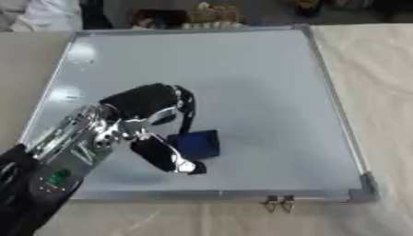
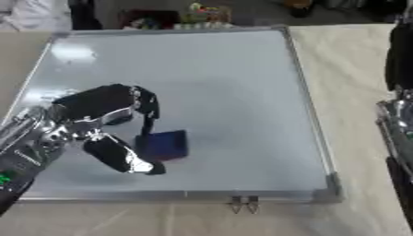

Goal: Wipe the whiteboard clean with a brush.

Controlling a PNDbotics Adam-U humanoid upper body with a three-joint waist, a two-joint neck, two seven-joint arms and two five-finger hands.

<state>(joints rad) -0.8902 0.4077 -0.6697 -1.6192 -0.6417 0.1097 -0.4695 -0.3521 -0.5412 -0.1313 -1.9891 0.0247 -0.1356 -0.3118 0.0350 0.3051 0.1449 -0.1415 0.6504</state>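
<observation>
Both eye views are looking steeply down from the head, close over the whiteboard [image 1: 242,83]; the right eye view is also catching an arm [image 2: 397,129] at its right edge.

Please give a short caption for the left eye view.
Left hand hovers over blue brush on the whiteboard.

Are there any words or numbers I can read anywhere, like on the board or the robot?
None can be read.
whiteboard: no writing shows, only glare patches.
blue brush, under the left hand: no label visible.
Green patch on the left arm: too blurred to tell if it holds text.
Right arm at the right eye view's edge: no markings readable.
</observation>
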